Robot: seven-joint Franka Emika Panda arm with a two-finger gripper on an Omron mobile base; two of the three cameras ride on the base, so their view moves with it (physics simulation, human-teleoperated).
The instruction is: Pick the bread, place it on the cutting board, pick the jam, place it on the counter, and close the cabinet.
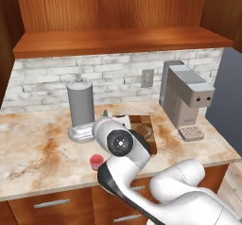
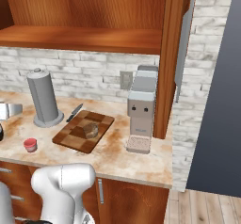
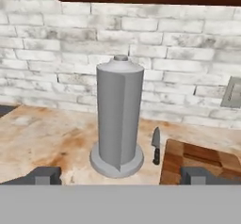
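The dark brown bread [image 2: 91, 131] lies on the checkered cutting board [image 2: 70, 136]. In the left base view my arm hides part of the bread [image 1: 145, 130] and the board [image 1: 144, 120]. The small red jam [image 1: 97, 161] stands on the blotchy counter [image 1: 42, 148] near the front edge, also seen as the jam [image 2: 30, 144]. My gripper [image 3: 121, 175] is open and holds nothing; it hovers low in front of the paper towel holder, left of the board. The cabinet [image 1: 118, 39] is open, its door [image 2: 175, 53] swung out edge-on.
A grey paper towel holder [image 3: 118, 119] stands straight ahead of the hand. A black-handled knife [image 3: 156, 145] lies between it and the board. A grey coffee machine [image 1: 186, 96] sits at the counter's right end against the brick wall.
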